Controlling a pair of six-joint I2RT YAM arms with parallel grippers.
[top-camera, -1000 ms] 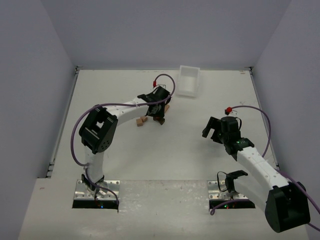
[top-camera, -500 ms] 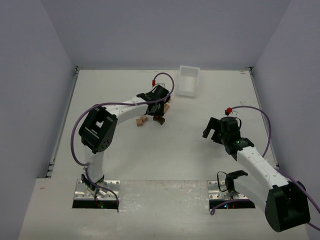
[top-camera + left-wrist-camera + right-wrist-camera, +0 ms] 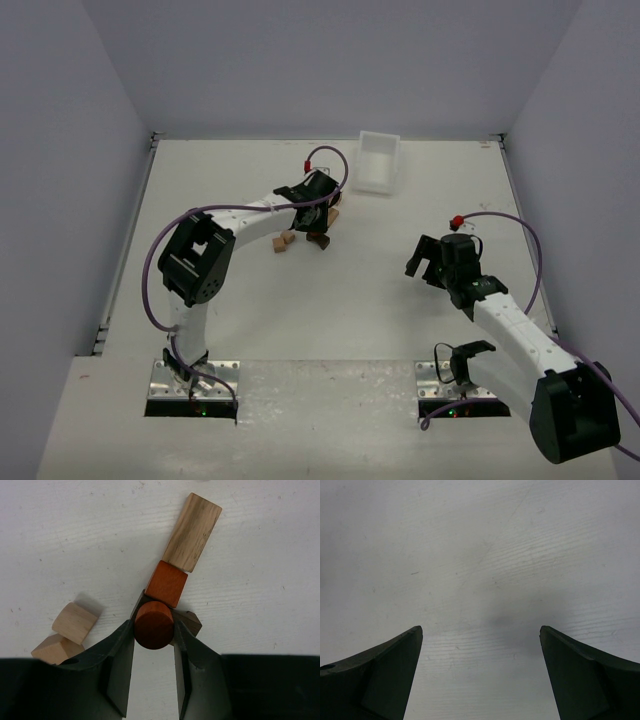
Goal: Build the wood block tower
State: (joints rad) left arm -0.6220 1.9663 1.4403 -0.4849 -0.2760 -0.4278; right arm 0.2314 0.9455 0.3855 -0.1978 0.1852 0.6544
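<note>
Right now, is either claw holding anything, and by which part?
The left claw pinches a reddish-brown round block by its curved sides; the right claw holds nothing.

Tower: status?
Left end effector shut on round block over dark block. Right end effector open, empty. Cube, bar, two tan blocks alongside; nothing in the way.

Open table (image 3: pixel 480 555) under right claw (image 3: pixel 480 628); tan blocks (image 3: pixel 74 623) close beside left claw (image 3: pixel 154 626).
</note>
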